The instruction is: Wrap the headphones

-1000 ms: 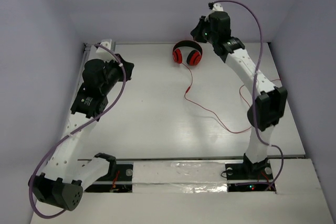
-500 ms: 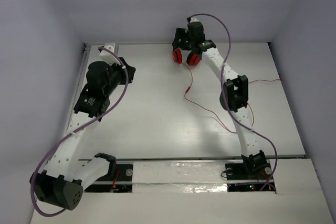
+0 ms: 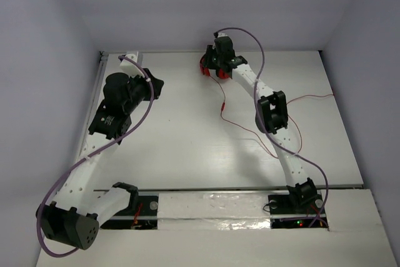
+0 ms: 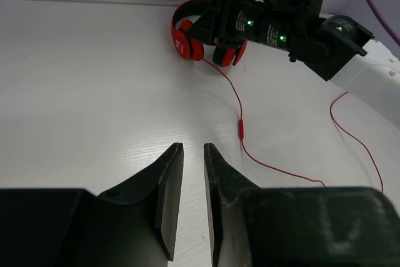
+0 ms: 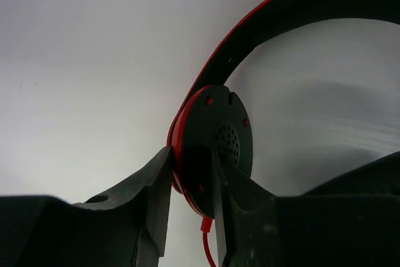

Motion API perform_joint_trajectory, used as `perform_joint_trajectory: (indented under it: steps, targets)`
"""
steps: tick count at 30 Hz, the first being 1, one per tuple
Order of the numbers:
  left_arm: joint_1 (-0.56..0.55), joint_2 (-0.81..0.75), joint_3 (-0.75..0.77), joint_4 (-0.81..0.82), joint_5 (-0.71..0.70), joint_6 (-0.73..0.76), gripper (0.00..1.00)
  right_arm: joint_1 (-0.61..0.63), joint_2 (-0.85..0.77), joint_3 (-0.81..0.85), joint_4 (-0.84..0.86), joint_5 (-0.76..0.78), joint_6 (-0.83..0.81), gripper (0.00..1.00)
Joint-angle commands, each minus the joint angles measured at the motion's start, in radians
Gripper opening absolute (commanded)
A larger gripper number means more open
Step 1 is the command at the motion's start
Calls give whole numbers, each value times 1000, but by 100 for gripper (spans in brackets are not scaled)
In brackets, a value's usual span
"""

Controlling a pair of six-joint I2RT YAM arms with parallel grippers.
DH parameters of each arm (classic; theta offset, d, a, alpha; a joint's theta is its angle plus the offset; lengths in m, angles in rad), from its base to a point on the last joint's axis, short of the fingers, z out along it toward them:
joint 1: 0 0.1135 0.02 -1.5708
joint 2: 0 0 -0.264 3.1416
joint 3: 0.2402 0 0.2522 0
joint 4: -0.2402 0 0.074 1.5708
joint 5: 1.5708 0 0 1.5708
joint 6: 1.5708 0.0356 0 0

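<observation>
The headphones lie at the table's far middle, with red earcups and a black-and-red headband. My right gripper is down on them, its jaws shut on one earcup, one finger on the red rim and one on the black inner face. The left wrist view also shows the headphones under the right gripper. The thin red cable trails from the earcup toward the right side. My left gripper hovers at the far left, jaws nearly together and empty.
The red cable has an inline remote, loops across the table's right half and reaches the right edge. Purple arm cables arch above the right wrist. Walls close in the table at the back and sides.
My right arm swung left and down from beside the headphones onto them, and its jaws now grip an earcup. The headphones shifted slightly left. The left arm barely moved.
</observation>
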State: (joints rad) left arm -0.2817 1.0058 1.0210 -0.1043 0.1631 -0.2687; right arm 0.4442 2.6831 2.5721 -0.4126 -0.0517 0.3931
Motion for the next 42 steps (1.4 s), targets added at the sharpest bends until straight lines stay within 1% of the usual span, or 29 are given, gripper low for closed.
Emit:
perform_joint_trajectory:
  steps: [1, 3, 4, 5, 6, 8, 9, 10, 11, 13, 16, 17, 20, 22, 23, 24, 25, 26, 29, 32, 33, 35, 36, 37, 38, 39, 40, 41, 42]
  targets:
    - [-1, -7, -12, 55, 23, -18, 18, 33, -83, -85, 80, -71, -5, 31]
    - [-1, -7, -12, 57, 10, -33, 19, 42, -124, -196, 93, -122, -34, 22]
    - [-1, -7, -10, 55, 4, -50, 19, 42, -187, -246, 106, -126, -46, 19]
    - [-1, -4, -10, 52, -8, -62, 19, 53, -227, -310, 130, -137, -74, 13]
    - [-1, -1, -10, 52, -46, -78, 20, 53, -273, -460, 197, -180, -88, 12]
    - [-1, 8, -7, 45, -88, -130, 22, 64, -418, -606, 253, -212, -111, 8]
    - [-1, 23, -3, 41, -123, -148, 22, 64, -466, -742, 289, -267, -123, 8]
    - [-1, 36, 4, 37, -131, -168, 23, 64, -567, -812, 311, -292, -137, 8]
    - [-1, 46, 4, 34, -131, -178, 23, 64, -612, -876, 330, -292, -143, 5]
    - [-1, 94, 5, 44, -114, -199, 26, 64, -690, -1040, 328, -338, -168, 4]
    - [-1, 192, 4, 64, -47, -234, 30, 64, -816, -1202, 353, -407, -192, 2]
    - [-1, 218, 1, 77, -24, -239, 29, 64, -841, -1293, 356, -428, -207, 0]
    - [-1, 329, -10, 127, 24, -256, 24, 64, -933, -1452, 385, -513, -236, 0]
    - [-1, 414, 4, 144, 36, -256, 21, 64, -988, -1492, 396, -533, -240, 0]
    - [-14, 441, 14, 146, 44, -245, 23, 64, -997, -1503, 400, -536, -235, 23]
    - [-25, 468, 40, 138, 32, -233, 25, 64, -1005, -1501, 388, -518, -234, 39]
    - [-51, 506, 50, 146, 29, -204, 33, 64, -1023, -1498, 385, -514, -232, 54]
    - [-68, 519, 56, 161, 27, -181, 37, 64, -1035, -1500, 390, -510, -227, 72]
    - [-106, 568, 88, 189, -28, -88, 45, 64, -1118, -1492, 396, -481, -201, 83]
    - [-117, 651, 157, 176, 16, 11, 50, 64, -1236, -1469, 394, -424, -160, 85]
    - [-117, 687, 195, 181, 76, 44, 52, 64, -1264, -1462, 385, -413, -151, 85]
    - [-145, 724, 243, 158, 44, 107, 55, 64, -1318, -1451, 383, -404, -123, 84]
    - [-145, 767, 289, 153, 64, 178, 56, 64, -1368, -1451, 374, -384, -116, 82]
    - [-145, 793, 316, 123, 82, 207, 57, 64, -1394, -1454, 376, -370, -105, 75]
    - [-145, 819, 347, 105, 91, 236, 57, 64, -1422, -1467, 379, -352, -79, 42]
    - [-145, 852, 414, 59, 130, 308, 57, 64, -1480, -1480, 389, -334, -70, 21]
    - [-145, 911, 450, -7, 145, 336, 57, 64, -1512, -1491, 393, -329, -65, 6]
    - [-145, 939, 480, -36, 159, 358, 58, 64, -1543, -1515, 399, -327, -57, 0]
    - [-145, 988, 538, -63, 188, 379, 58, 64, -1575, -1529, 428, -324, -40, 0]
